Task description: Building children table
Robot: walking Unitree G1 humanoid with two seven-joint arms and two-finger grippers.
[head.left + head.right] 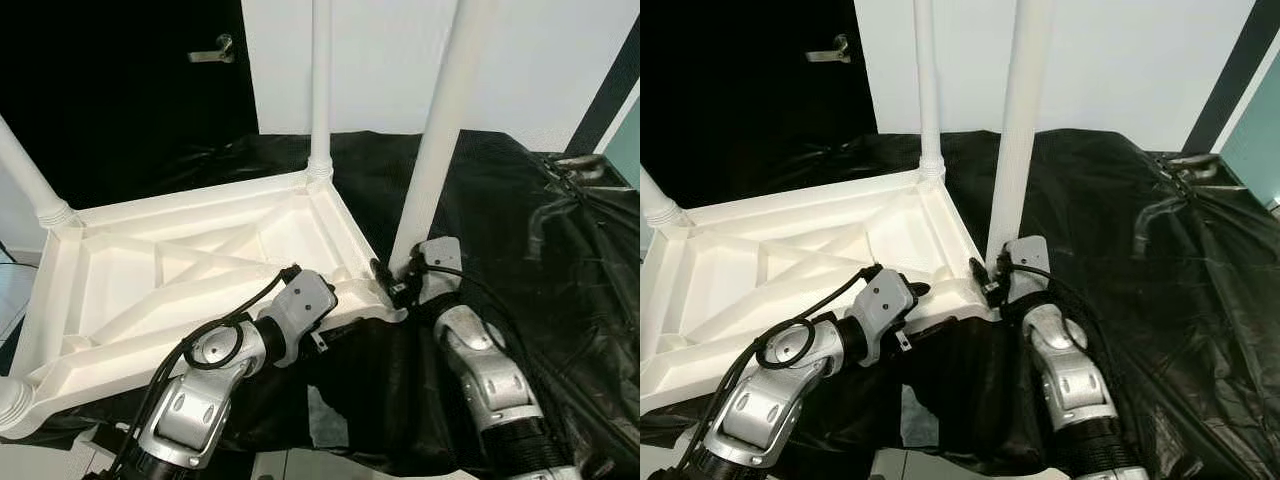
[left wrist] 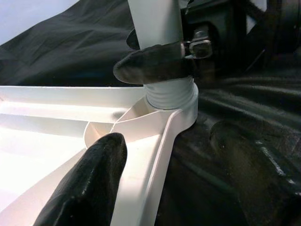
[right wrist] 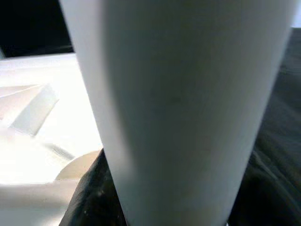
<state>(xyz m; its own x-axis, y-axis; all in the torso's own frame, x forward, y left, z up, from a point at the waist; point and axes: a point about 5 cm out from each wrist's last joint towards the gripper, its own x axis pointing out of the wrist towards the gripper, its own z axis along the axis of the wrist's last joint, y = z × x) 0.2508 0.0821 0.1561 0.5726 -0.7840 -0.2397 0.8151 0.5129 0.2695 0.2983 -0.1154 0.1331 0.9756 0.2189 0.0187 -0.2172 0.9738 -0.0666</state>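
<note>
The white plastic table top (image 1: 200, 262) lies upside down on a worktop covered with black plastic sheet (image 1: 560, 270), its ribbed underside facing up. Round white plastic legs stand in its corners. One back leg (image 1: 321, 90) is upright in its socket. My right gripper (image 1: 400, 284) is closed around the near white leg (image 1: 440, 130), low on the tube, just above the ribbed collar where it enters the corner socket (image 2: 171, 101). My left gripper (image 2: 169, 169) is at the rim of the table top beside this same corner; its fingers (image 2: 89, 183) stand apart, one over the inner side of the rim and one outside over the black sheet, so it is open around the edge and not yet pressing.

I judge that the near leg is not fully seated, because it leans a little compared with the back leg. If I push or turn it while it leans, the collar could jam in the socket or go in crooked. The table top is light and its near edge is close to the edge of the worktop; if my left gripper does not hold the rim, the whole piece could turn with the leg or slide on the smooth sheet toward the floor. My hold is low on the tube, so the smooth plastic may also slip between my fingers.
</note>
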